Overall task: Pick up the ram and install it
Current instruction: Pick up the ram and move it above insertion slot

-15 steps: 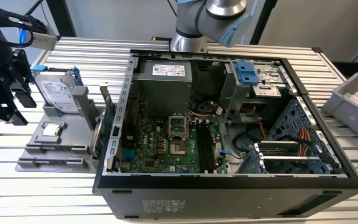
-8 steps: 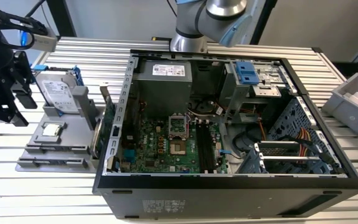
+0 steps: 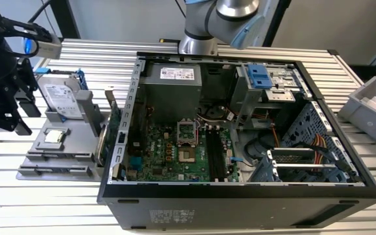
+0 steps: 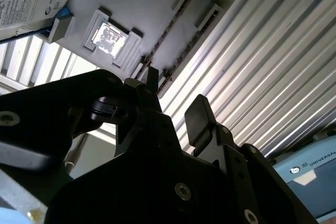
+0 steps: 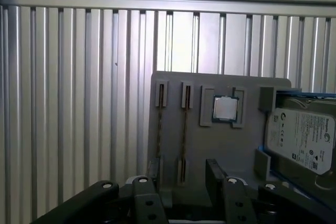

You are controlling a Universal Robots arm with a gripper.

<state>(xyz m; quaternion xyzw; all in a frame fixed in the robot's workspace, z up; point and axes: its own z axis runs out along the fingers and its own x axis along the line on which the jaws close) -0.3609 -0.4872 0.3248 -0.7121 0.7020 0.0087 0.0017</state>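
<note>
The gripper [image 5: 181, 174] is hanging over the gray tray [image 3: 70, 129] at the exterior view's left edge, well apart from the open computer case [image 3: 240, 188] in the middle of that frame. Its fingers [image 5: 215, 174] are standing spread, gripping nothing. The ram [image 5: 183, 135] is sitting on edge in one of the tray's two narrow slots, beside the processor chip [image 5: 226, 108]. In the first wrist view it is lying in line with the gap between the fingers, which suggests the arm is lining up to straddle it. The upright slot is presenting the stick's thin top edge for a pinch. A second stick [image 5: 160, 119] is standing in the neighbouring slot. The black memory slots [image 3: 217, 152] inside the case are appearing unfilled, so the installing is not yet done.
</note>
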